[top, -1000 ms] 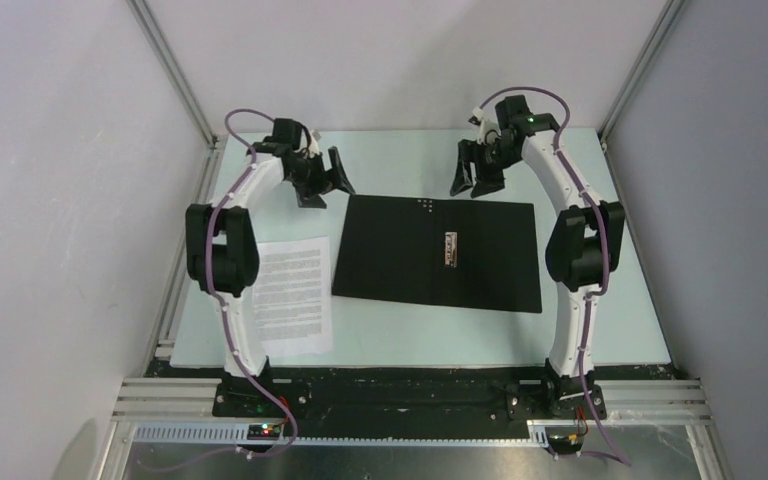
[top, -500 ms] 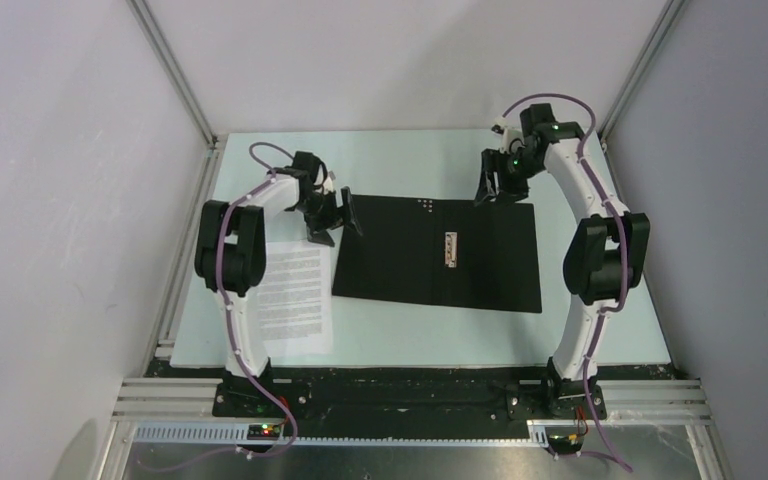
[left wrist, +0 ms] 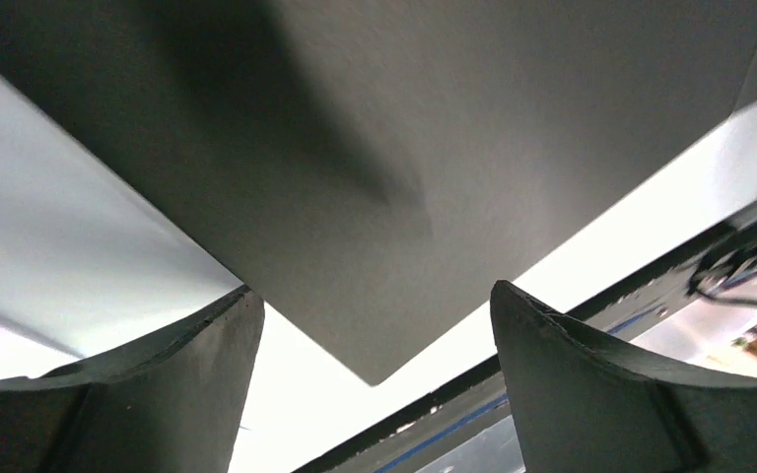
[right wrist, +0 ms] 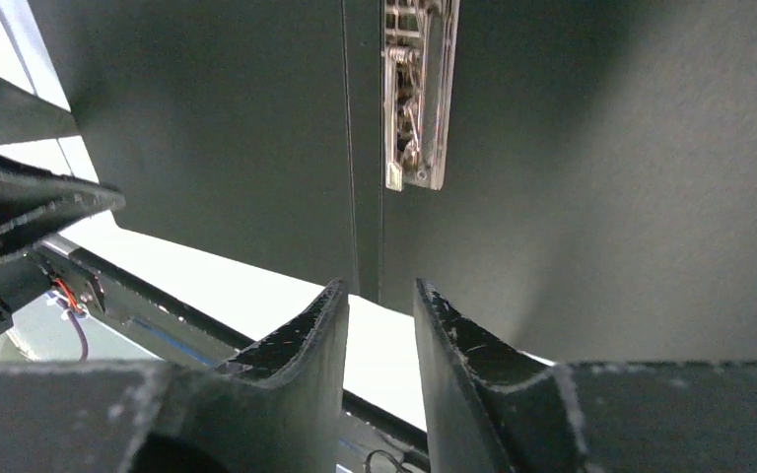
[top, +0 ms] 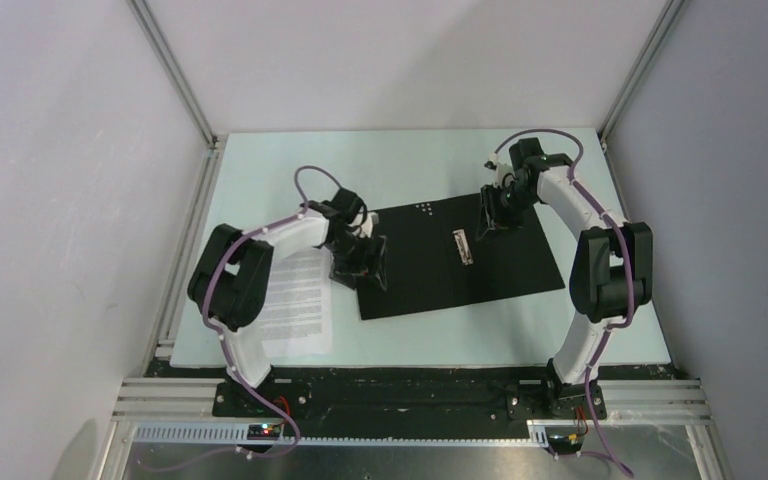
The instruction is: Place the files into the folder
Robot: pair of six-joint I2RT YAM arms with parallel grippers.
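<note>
on the table, left gripper, jaws wide, and right gripper, jaws barely apart, may shove the folder over the files at 9 o'clock.

folder: open, black inside up, skewed | files: printed sheets, flat left of it

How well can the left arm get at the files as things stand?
Probably yes. The files lie uncovered on the table, right beside the open left gripper, which is at the folder's left edge. Nothing lies on them or stands between.
</note>
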